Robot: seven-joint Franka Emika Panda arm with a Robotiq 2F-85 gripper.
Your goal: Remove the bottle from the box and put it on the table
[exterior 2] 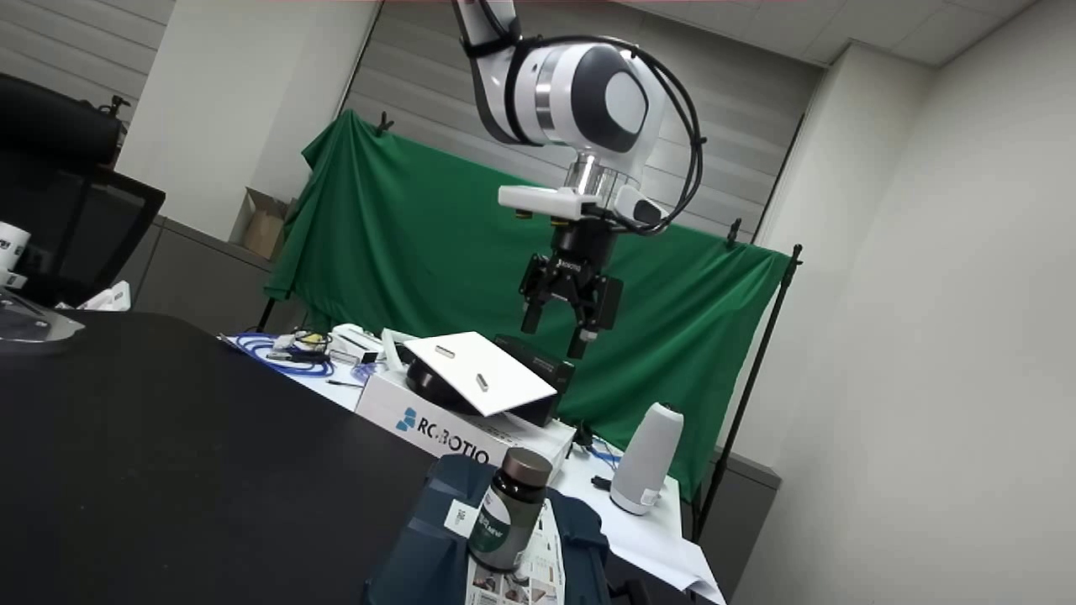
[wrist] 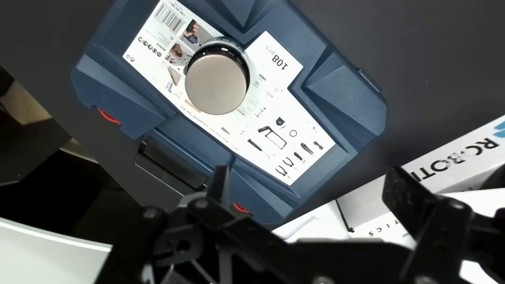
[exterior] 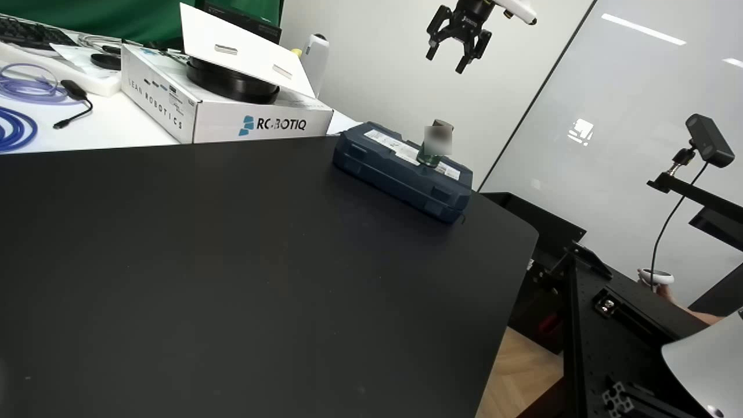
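The small dark bottle [exterior: 434, 152] stands upright on top of the closed navy-blue box [exterior: 395, 177]. In an exterior view its dark cap and greenish label band show clearly on the bottle [exterior 2: 508, 517], with the box [exterior 2: 424, 538] under it. The box lies at the edge of the black table [exterior: 232, 261]. My gripper [exterior: 446, 60] is open and empty, high above the box; it also shows in an exterior view [exterior 2: 554, 335]. In the wrist view the bottle's cap [wrist: 216, 84] is beyond and left of the open fingers [wrist: 309, 179], apart from them.
A white cardboard box [exterior: 264, 123] with dark lettering stands beside the navy box, with a tilted white panel [exterior: 249, 49] on a black round object. A white device [exterior 2: 647, 458] stands behind. Blue cables [exterior: 17, 128] lie on the white surface. A camera [exterior: 709, 140] is mounted beside the table.
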